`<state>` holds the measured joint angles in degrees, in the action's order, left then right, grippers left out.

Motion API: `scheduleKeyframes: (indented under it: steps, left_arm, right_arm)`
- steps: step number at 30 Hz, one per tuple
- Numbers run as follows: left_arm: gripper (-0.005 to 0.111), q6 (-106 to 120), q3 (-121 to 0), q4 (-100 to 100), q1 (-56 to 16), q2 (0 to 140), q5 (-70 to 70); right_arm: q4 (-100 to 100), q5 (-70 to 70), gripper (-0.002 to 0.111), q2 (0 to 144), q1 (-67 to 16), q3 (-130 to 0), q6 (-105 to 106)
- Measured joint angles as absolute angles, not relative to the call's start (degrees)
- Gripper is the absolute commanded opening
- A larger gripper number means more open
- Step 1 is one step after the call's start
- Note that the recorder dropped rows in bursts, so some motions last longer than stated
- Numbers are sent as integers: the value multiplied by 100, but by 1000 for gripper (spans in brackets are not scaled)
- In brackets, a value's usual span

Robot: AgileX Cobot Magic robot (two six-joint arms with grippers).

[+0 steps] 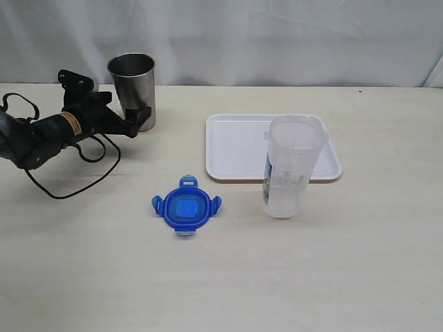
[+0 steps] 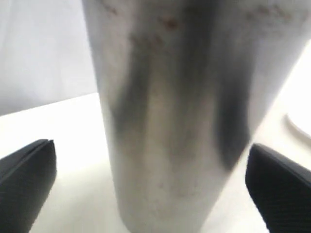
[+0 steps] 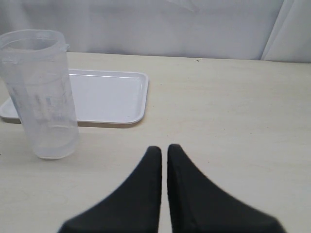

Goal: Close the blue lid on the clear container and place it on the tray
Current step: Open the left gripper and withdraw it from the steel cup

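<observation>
Looking across the worktop (image 1: 360,277), we are seeing the left gripper (image 1: 140,117) reaching in low from the left edge toward the steel tumbler (image 1: 131,86), which is standing upright near the far edge, left of the middle. Its jaws are standing wide apart, one on each side of the tumbler's lower wall. In the left wrist view a gap is showing between each black finger (image 2: 26,179) and the steel, so we are reading this as no grip. A black cable (image 1: 76,188) is trailing in a loop on the worktop beneath that arm.

The right gripper (image 3: 164,155) is showing only in its own wrist view, hovering over bare worktop with its jaws pressed together on nothing.

The blue lid (image 1: 186,209) is lying flat around the middle of the worktop, slightly left of centre, with its four flaps splayed outward. Well apart from it, the clear container (image 1: 291,169) is standing upright and uncovered, its label facing left in the exterior view. It is resting on the worktop itself, just beside the near edge of the white tray (image 1: 235,145), toward that tray's near right corner. The tray is lying flat, right of centre and toward the far edge, carrying nothing.
</observation>
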<state>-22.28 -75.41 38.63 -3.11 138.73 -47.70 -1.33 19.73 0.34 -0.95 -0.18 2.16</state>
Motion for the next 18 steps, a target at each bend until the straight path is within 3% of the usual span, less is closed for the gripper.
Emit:
scheduleKeyframes:
  steps: [18]
  left_arm:
    - [99,-1855,-6173,4024,-263,13004,-4916]
  right_arm:
    - [-133,1973,5,34,-95,-18,216]
